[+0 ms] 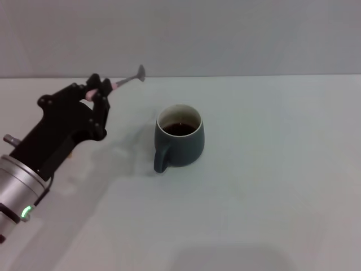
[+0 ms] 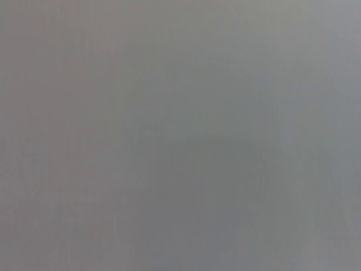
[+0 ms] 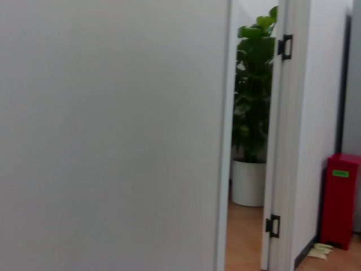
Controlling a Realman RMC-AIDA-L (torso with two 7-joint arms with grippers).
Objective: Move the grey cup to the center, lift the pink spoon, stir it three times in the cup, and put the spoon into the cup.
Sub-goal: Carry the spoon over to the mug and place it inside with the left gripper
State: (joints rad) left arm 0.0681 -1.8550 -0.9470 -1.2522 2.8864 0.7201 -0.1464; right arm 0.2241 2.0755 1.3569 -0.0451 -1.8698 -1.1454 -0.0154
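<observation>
- left gripper (image 1: 97,89) is hanging above the table (image 1: 271,186) on the robot's left side, its black fingers (image 1: 104,86) pinching together on the pink handle end of the pink spoon (image 1: 127,80).
- pink spoon is sitting clear of the table in that grasp — its grey metal bowl is pointing up and away from the fingers, toward the far edge of the table and toward the cup's side.
- grey cup (image 1: 179,142) is standing upright on the table near the middle of the head view, well apart from the gripper and to its right.
- cup's thick loop handle is facing the robot and slightly to its left; a dark liquid is showing inside the pale rim.
- spoon's bowl is hovering up and to the left of the cup's rim, not over the opening.
- left wrist view is showing only a plain grey blur.
- right gripper is not showing in any view — its wrist camera is looking at a white panel (image 3: 107,135), a potted plant (image 3: 254,84) and a red bin (image 3: 340,199).
</observation>
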